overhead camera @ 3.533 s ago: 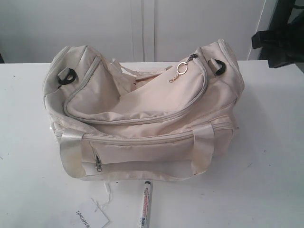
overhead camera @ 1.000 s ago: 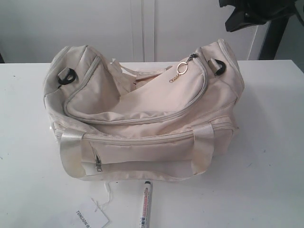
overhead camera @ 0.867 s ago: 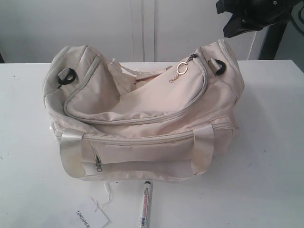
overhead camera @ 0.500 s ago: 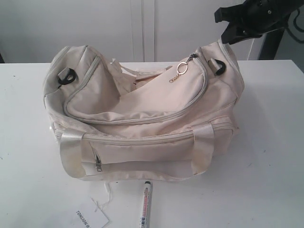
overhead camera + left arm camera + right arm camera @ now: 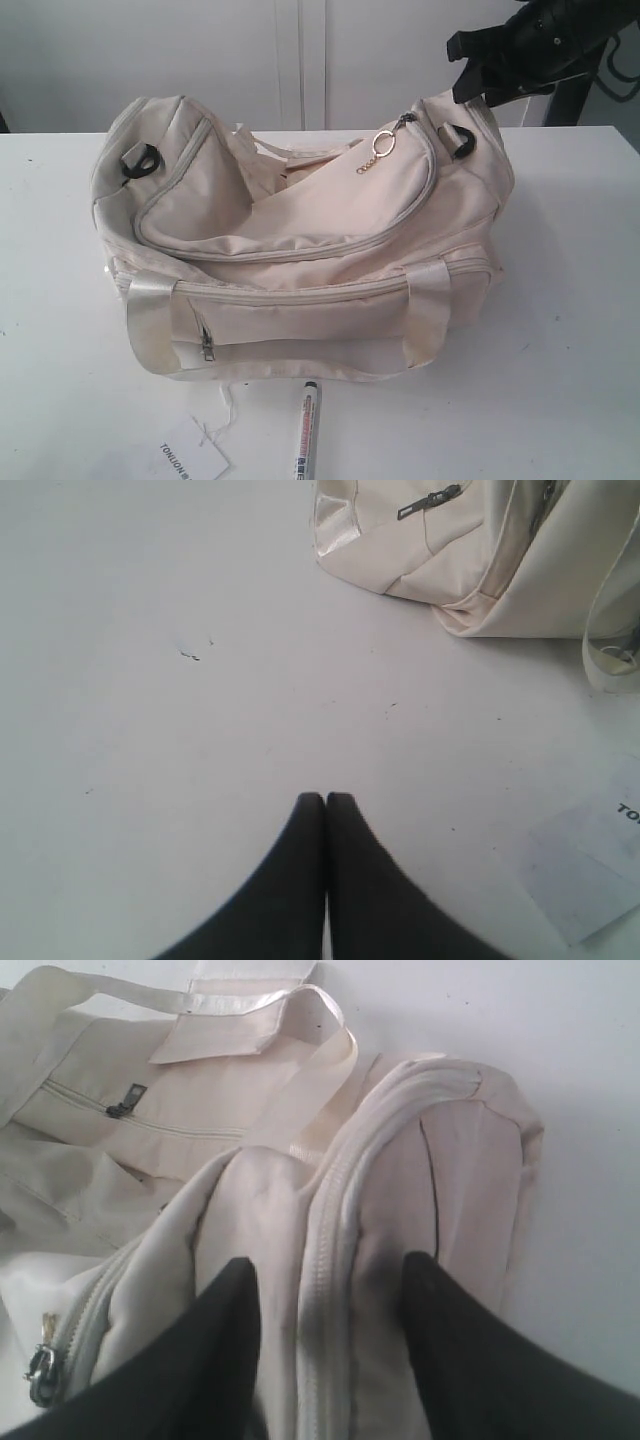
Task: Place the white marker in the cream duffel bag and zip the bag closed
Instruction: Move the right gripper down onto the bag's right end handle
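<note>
White and slim, the marker lies on the table just in front of the cream duffel bag, held by neither gripper. The right gripper angles down over the bag's right end, fingers partly open either side of the zip ridge — whether they touch it is unclear. The left gripper — fingers pressed together, empty — points at bare table near the bag's front corner.

The marker runs off the exterior view's lower edge, its print too small to read. The tag is cut off there too, and again in the left wrist view. Folded cloth hides the inside of the bag.
</note>
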Robot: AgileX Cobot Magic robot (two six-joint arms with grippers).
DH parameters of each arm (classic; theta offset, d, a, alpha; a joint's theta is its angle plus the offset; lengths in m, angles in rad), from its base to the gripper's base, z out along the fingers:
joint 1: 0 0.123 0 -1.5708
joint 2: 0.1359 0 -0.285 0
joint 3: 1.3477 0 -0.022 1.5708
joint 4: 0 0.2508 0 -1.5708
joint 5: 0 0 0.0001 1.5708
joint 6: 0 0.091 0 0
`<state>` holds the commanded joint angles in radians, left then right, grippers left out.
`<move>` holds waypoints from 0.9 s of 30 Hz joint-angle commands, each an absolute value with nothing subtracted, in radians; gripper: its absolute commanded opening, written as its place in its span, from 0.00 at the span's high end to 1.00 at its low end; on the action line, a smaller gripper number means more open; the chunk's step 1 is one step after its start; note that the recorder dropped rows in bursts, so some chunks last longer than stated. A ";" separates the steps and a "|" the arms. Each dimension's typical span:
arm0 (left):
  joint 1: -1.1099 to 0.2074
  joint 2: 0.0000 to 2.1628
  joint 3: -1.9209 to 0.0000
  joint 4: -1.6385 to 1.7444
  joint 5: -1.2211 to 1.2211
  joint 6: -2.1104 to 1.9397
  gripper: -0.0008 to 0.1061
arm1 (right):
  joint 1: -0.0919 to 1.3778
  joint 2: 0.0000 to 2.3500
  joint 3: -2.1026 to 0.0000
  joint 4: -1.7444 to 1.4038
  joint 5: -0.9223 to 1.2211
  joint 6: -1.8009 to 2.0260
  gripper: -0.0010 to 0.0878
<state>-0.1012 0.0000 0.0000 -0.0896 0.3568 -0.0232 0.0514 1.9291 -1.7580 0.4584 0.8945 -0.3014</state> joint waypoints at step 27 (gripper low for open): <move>-0.101 0.000 0.000 -0.090 0.355 -0.021 0.99 | 0.049 1.974 -1.756 0.518 0.953 -0.286 0.95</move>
<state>-0.1012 0.0000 0.0000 -0.0896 0.3552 -0.0213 0.0493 1.9736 -1.7565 0.5176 0.9527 -0.2861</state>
